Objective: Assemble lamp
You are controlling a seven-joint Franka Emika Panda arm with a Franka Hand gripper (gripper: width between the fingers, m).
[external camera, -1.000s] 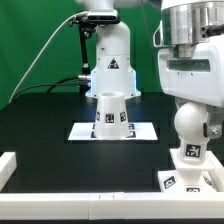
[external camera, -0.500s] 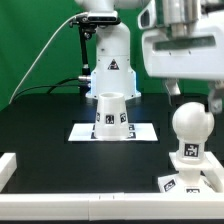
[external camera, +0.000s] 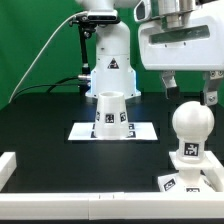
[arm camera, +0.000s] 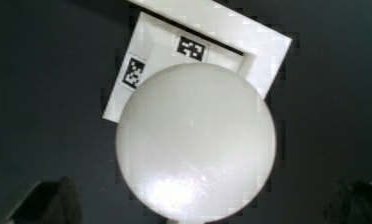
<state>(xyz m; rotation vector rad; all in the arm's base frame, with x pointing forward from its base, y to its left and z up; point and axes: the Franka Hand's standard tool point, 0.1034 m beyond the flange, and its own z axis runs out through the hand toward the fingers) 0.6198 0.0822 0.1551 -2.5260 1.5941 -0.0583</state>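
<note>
The ball-shaped bulb (external camera: 190,125) stands upright in the square stepped base (external camera: 190,176) at the exterior view's right, near the front. My gripper (external camera: 189,92) hangs just above the bulb, open and empty, with one finger on each side. In the wrist view the bulb (arm camera: 197,140) fills the middle, with the tagged base (arm camera: 186,52) under it. My gripper (arm camera: 201,205) shows only as dark fingertips (arm camera: 50,202) at the frame's corners, clear of the bulb. The tapered cone shade (external camera: 110,110) stands on the marker board (external camera: 143,131) at the table's middle.
The arm's white pedestal (external camera: 111,66) stands behind the shade. A white rail (external camera: 8,166) runs along the table's front and the exterior view's left side. A black cable (external camera: 45,55) hangs before the green backdrop.
My gripper has risen from around the bulb's top to above it. The bulb stays standing on the base, let go.
</note>
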